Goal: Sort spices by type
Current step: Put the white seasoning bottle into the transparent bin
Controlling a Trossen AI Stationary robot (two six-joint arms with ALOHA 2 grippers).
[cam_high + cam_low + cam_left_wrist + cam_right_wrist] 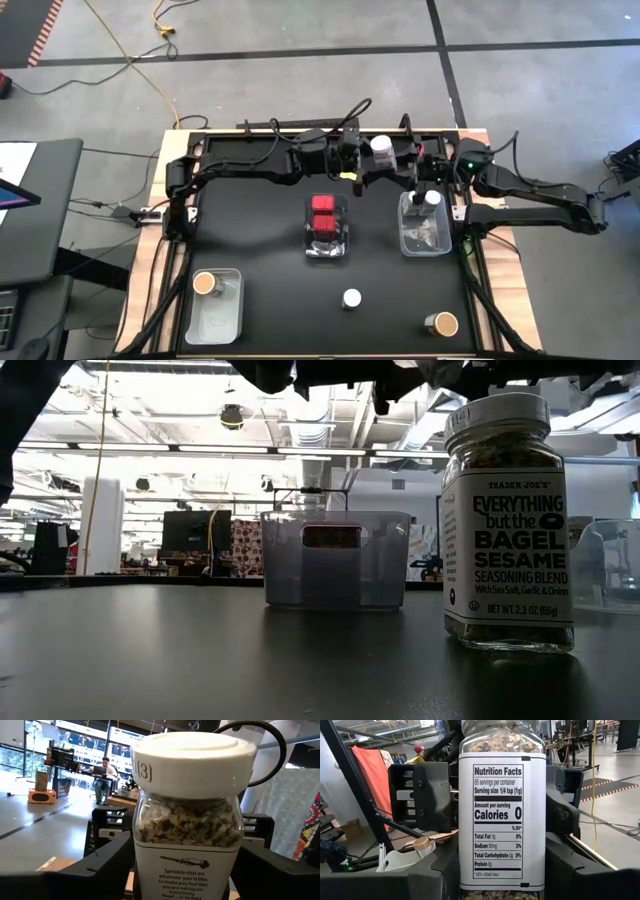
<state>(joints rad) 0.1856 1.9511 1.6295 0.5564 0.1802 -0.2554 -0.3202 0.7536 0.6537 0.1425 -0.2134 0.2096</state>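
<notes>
A white-lidded spice jar (381,150) with seeds behind its glass is upright in the air above the table's far edge, between both grippers. My left gripper (366,160) reaches it from the left and my right gripper (400,160) from the right. Each has a finger on either side of the jar's body. Two red spices (323,215) sit in the centre clear bin. Two white-lidded jars sit in the right bin (424,240). A brown-topped jar (204,284) sits in the near-left bin. My left gripper has the jar's labelled body (145,870) between its two fingers (107,867), which lie against opposite sides below the lid. They come level from the table's left. My right gripper pinches the jar's body (467,875) between its two fingers (565,870), level from the table's right, opposite the left gripper's fingers (432,795). The jar is upright and clear of the table.
A white-lidded seasoning jar (351,298) stands loose on the table near the front, filling the low view's right (510,520). A brown-topped jar (441,323) stands at the near right. In the room beyond, a person (104,770) sits at a desk.
</notes>
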